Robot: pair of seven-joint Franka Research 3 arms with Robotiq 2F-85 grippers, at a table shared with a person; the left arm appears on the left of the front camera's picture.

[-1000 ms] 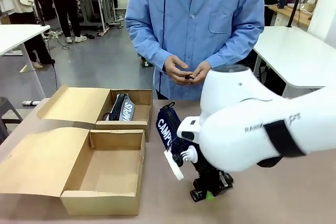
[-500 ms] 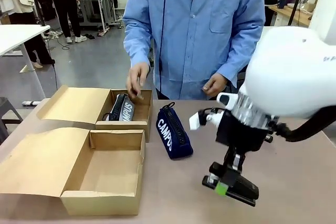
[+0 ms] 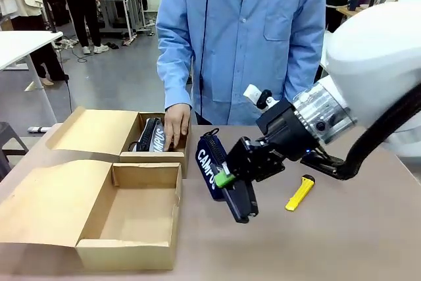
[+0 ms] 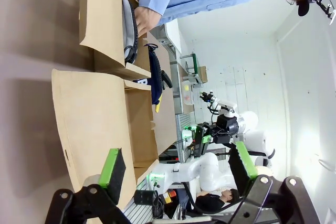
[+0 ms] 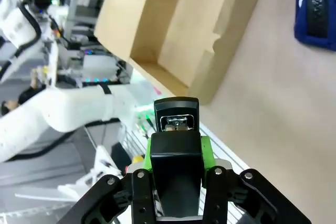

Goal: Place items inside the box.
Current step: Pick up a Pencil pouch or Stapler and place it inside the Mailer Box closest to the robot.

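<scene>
Your right gripper (image 3: pixel 227 179) has its jaws clamped on the black stapler (image 3: pixel 241 203), held over the brown surface (image 3: pixel 316 241) beside the navy zip pouch lettered "CAMPUS" (image 3: pixel 208 161). Your left gripper (image 4: pixel 177 163) has its jaws spread wide.

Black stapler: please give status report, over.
Right pincer shut on black stapler. Left pincer open, empty. Near brown cardboard box empty; navy fabric zip pouch stands beside stapler.
</scene>
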